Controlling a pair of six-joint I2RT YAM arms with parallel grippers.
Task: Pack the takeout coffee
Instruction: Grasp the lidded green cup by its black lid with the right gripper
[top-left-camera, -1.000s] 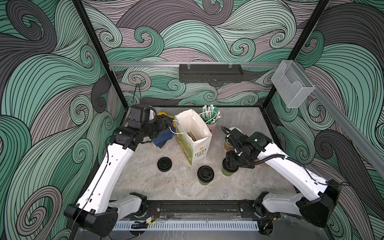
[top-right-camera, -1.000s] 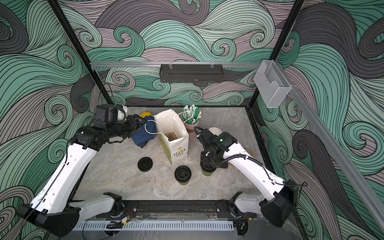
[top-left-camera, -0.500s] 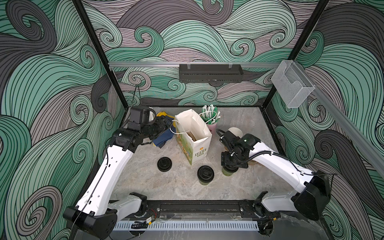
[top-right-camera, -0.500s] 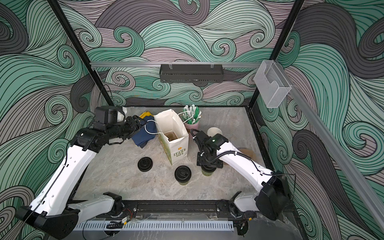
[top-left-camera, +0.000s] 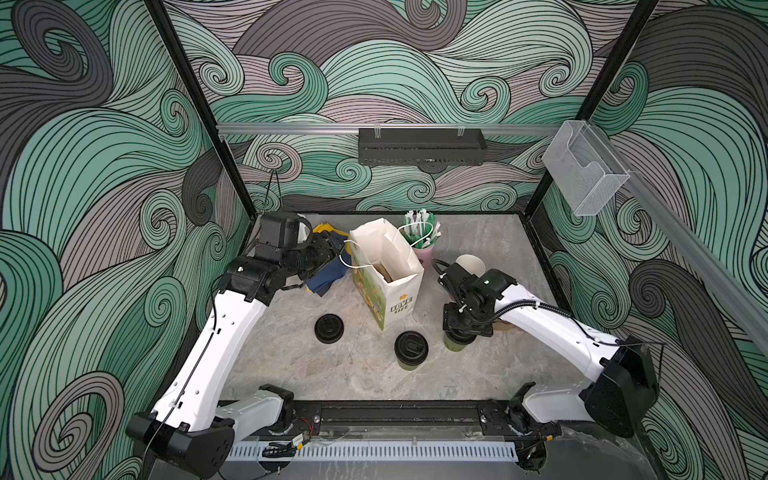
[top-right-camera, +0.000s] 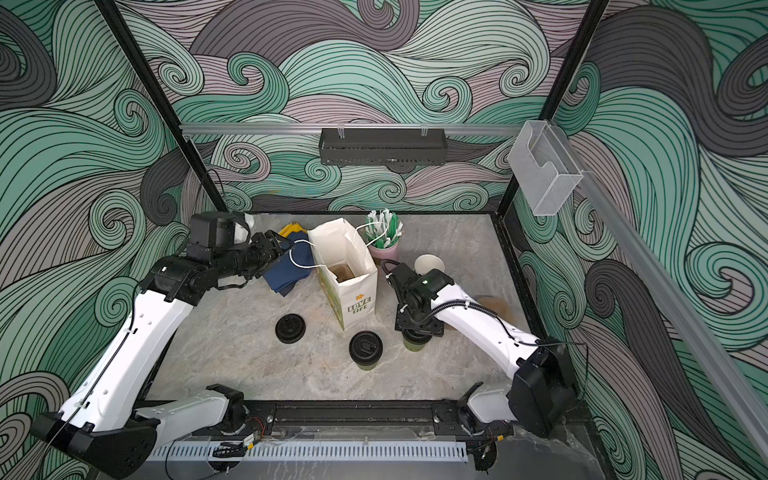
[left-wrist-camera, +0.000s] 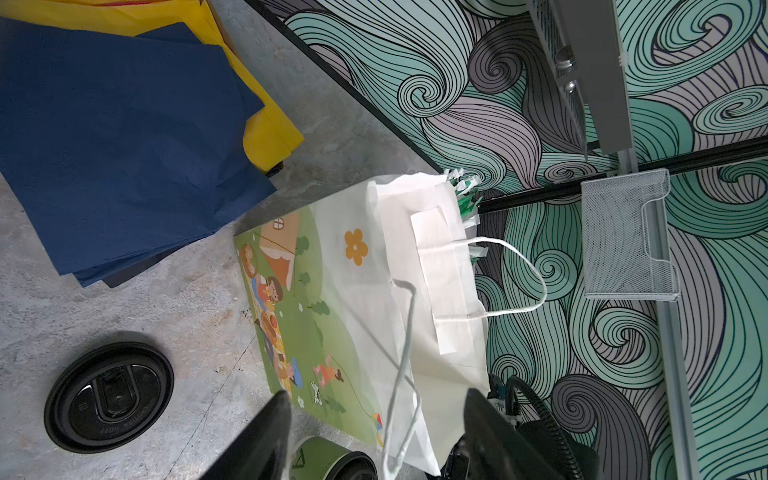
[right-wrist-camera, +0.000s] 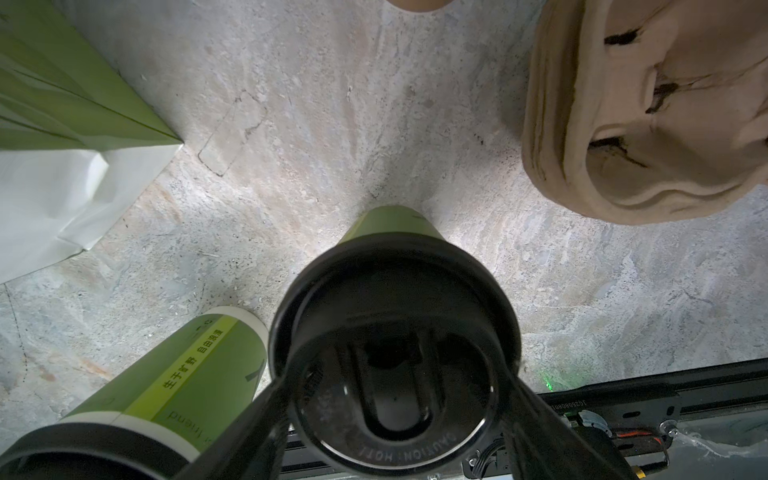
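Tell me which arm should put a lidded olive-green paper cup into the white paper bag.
Right. The right gripper straddles one lidded olive-green paper cup beside the white paper bag; the left gripper is across the bag, at its string handle.

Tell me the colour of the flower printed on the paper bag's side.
Orange flower on the white paper carrier bag; clearest in the left wrist view.

Glossy plastic lid (right-wrist-camera: 395, 316), matt paper cup (right-wrist-camera: 390, 224), stone-look tabletop (right-wrist-camera: 332, 124)
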